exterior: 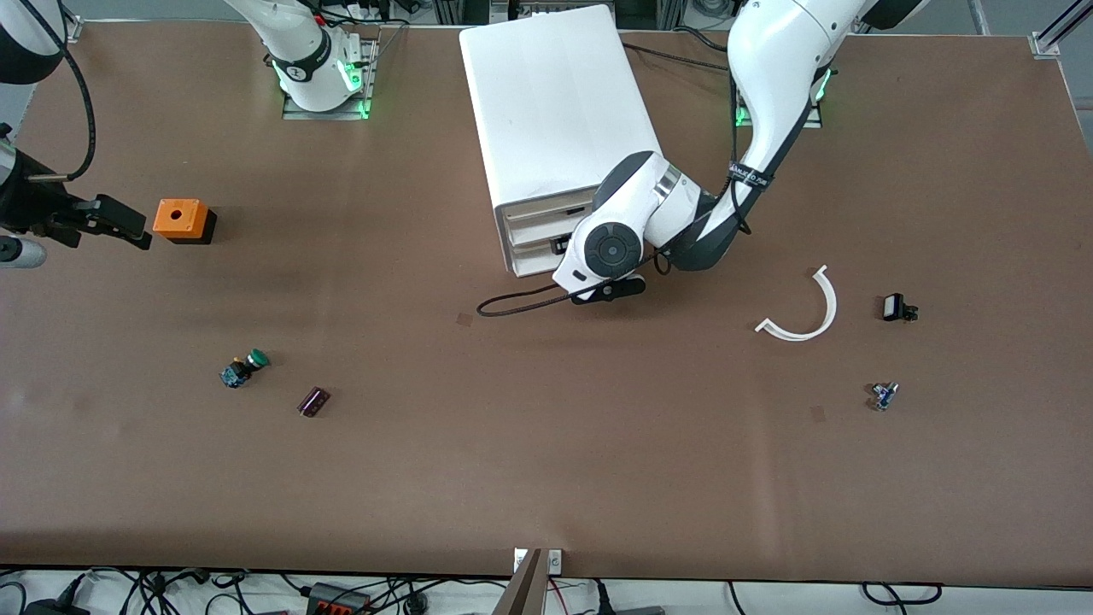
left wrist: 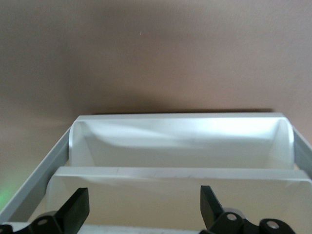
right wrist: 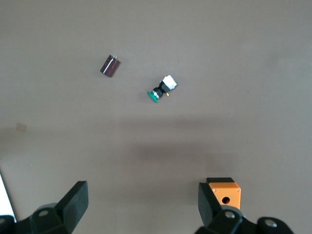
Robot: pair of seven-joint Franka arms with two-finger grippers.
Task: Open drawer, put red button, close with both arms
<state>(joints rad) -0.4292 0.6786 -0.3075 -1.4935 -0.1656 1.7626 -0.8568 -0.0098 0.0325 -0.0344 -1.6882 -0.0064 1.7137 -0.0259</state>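
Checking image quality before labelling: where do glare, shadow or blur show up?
Left wrist view: glare washes out the drawer, with dark shadow on the table beside it. Right wrist view: soft shadow band above the orange cube. Front view: sharp, evenly lit.

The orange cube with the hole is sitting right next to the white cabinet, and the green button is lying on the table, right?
Not quite. The orange cube is well away from the white cabinet, toward the right arm's end of the table, by the right gripper, as the front view shows. The green button does lie on the table.
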